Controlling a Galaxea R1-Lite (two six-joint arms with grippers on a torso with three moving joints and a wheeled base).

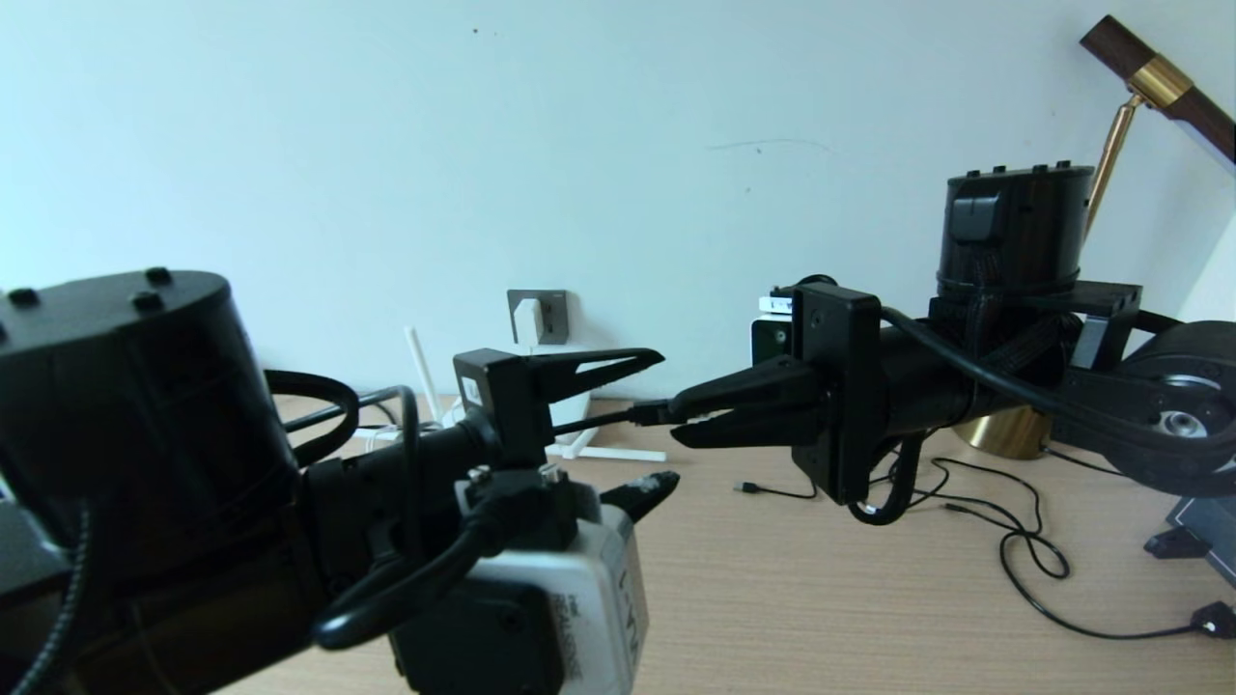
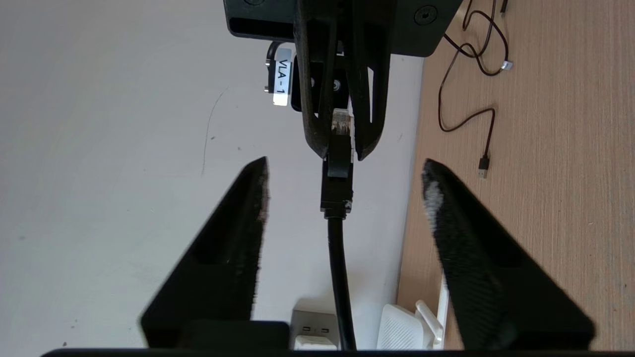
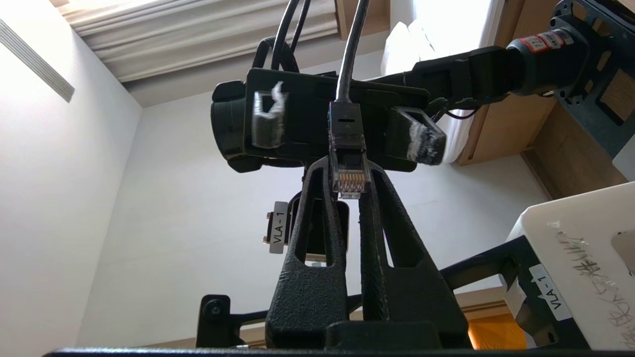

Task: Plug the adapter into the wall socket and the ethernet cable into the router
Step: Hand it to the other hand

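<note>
Right claw (image 1: 690, 417) pinches the ethernet cable (image 1: 618, 417); adapter (image 1: 527, 319) sits in wall socket (image 1: 552, 316)

The right gripper (image 3: 353, 191) pinches the clear plug of the ethernet cable (image 3: 348, 148) between its fingertips; facing it, the left gripper (image 3: 342, 134) is spread wide.

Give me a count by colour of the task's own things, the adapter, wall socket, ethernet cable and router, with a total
White: 2, the adapter and the router
Black: 1, the ethernet cable, its plug pinched in the right gripper, between the spread fingers of the left gripper
Dark grey: 1, the wall socket
Total: 4
</note>
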